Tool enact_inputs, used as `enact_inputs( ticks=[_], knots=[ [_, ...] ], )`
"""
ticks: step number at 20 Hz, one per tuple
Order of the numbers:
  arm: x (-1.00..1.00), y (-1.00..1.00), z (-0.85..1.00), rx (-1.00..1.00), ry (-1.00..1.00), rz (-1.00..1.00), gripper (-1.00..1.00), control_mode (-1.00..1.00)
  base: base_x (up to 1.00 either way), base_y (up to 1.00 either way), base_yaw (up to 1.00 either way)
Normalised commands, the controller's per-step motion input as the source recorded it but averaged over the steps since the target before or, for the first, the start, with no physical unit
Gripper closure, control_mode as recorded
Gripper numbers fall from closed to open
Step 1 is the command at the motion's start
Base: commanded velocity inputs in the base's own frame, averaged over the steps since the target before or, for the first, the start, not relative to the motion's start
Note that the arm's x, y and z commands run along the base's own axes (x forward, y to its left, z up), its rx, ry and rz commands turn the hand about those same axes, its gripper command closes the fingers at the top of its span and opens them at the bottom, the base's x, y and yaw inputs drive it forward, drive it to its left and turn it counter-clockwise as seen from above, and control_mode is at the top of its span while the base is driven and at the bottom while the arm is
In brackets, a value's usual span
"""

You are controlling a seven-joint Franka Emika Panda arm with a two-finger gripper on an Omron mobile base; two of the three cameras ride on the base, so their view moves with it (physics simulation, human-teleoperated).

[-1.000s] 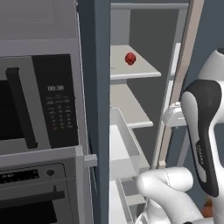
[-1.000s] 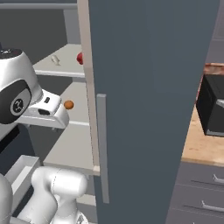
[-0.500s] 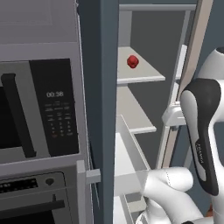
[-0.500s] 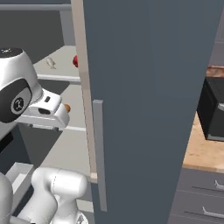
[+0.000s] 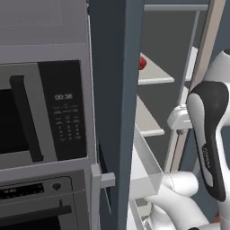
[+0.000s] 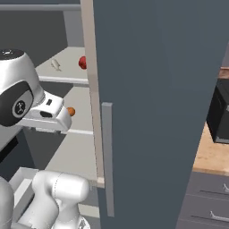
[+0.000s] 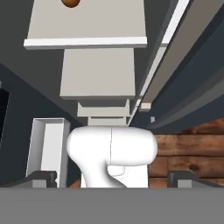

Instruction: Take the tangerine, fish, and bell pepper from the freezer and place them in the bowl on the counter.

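**Gripper empty at the open freezer; produce sitting on the shelves**

The finger tips [image 7: 41, 178] are standing spread wide apart at the bottom of the hand view, holding nothing, with the gripper [image 7: 112, 179] looking down past the pale shelves. The tangerine [image 6: 71, 111] is resting on the middle shelf, just beside the robot's hand. The bell pepper [image 6: 82, 62] is sitting on the shelf above, with the pale fish [image 6: 55, 65] lying near it. The freezer [image 6: 156, 103] door is standing open. The counter [image 6: 210, 154] is showing past the door's edge. The microwave [image 5: 42, 117] is sitting left of the freezer.
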Motion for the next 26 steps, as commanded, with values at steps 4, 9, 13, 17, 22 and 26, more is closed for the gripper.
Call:
enact_inputs(
  ticks=[4,9,13,17,22,26],
  knots=[
    [0.0,0.0,0.0,0.0,0.0,0.0,-1.0,1.0,0.03,0.67,0.0],
    [0.0,0.0,0.0,0.0,0.0,0.0,-1.0,1.0,0.15,0.36,0.0],
    [0.0,0.0,0.0,0.0,0.0,0.0,-1.0,1.0,0.11,0.02,0.0],
    [0.27,0.0,0.08,0.0,0.0,0.0,-1.0,-1.0,0.03,0.0,0.0],
    [0.36,0.07,0.4,0.01,-0.16,0.02,-1.0,-1.0,0.0,0.0,0.0],
    [0.43,0.2,0.32,0.01,-0.22,0.11,-1.0,-1.0,0.0,0.0,0.0]
  ],
)
